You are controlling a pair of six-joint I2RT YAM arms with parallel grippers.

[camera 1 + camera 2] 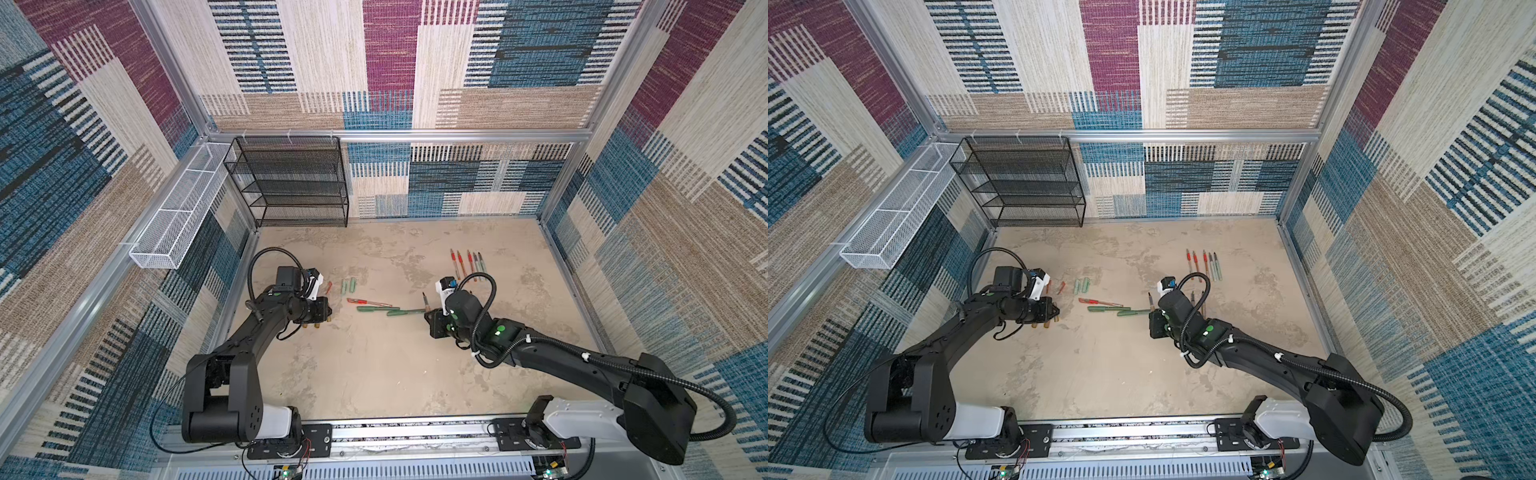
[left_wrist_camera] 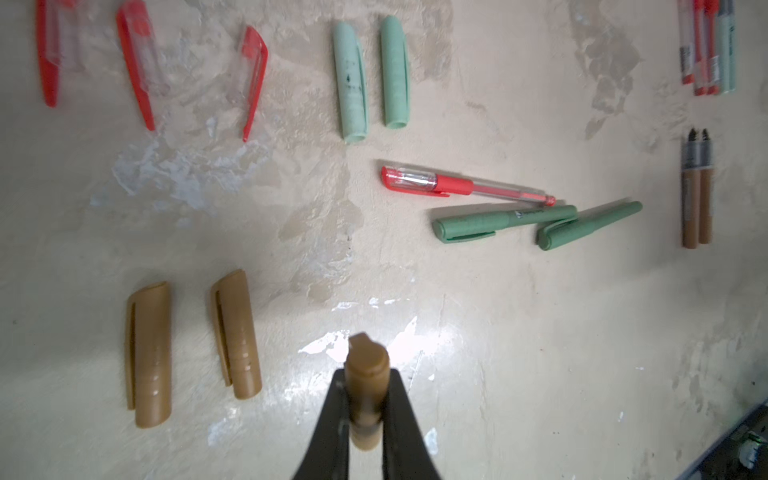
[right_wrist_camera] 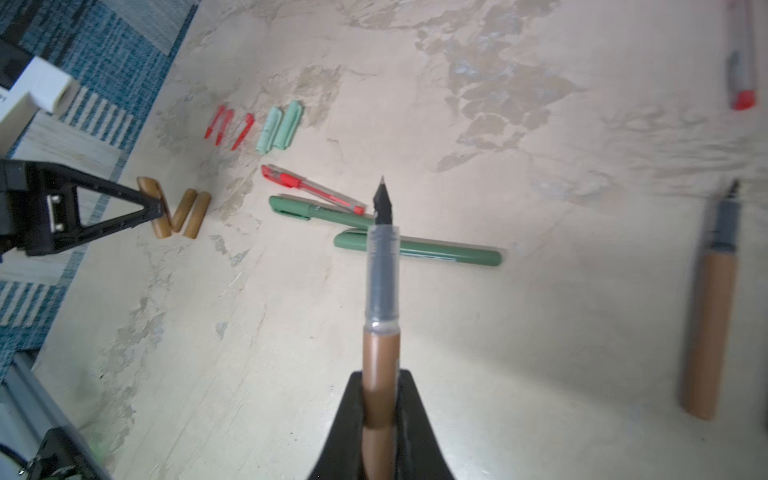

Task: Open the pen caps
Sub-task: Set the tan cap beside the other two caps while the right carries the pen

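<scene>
No brand can be read anywhere: the dark print on one of the mint caps and on a green pen's barrel is too small to make out, same w/ the labels on the row of pens at the far right. The left gripper has its fingers pressed onto a bronze cap, pinched across its middle. It's a stubby matte tube w/ a clip down one side and a closed end. It sits at the left side of the table in both top views, just beside two loose bronze caps, approx parallel to them, long axis running near-to-far; it's held up off the tabletop. Past those lie three red caps (clear body, red clip) and the mint caps in a row, axes also roughly near-to-far, mint mouths facing the red pen. That pen plus two green pens are capped and lie across the table btw the arms, w/ the dark green caps on the ends toward the left arm. The right gripper is clamped on a bronze barrel, uncapped, w/ a grey-clear section and a black nib pointing away from the wrist.
</scene>
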